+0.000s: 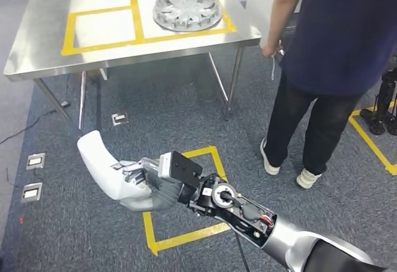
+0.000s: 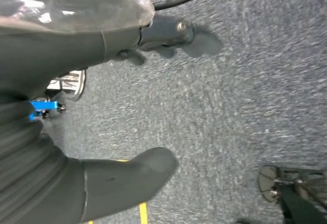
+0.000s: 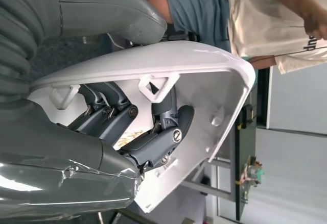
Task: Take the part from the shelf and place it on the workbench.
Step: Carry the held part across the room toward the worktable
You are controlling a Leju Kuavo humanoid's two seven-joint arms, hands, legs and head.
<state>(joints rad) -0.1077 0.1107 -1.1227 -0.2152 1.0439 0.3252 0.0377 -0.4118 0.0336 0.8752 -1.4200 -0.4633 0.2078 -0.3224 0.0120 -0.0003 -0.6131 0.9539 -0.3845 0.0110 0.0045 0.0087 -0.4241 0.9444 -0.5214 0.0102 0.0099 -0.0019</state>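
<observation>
White part point(image 1: 100, 166) is gripped by right hand point(image 1: 152, 188), well short of workbench point(image 1: 42, 49). Left hand point(image 2: 127, 106) fingers are spread, nothing held. Slip risked: smooth curved shell; person point(image 1: 323, 49) beside workbench may be bumped.

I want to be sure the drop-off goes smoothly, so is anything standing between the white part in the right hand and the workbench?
Nothing visible does. The right hand holds the white part over bare carpet facing the workbench. A person stands off to the right, beside the table's corner. The left taped square is free; a hubcap fills the right one.
</observation>
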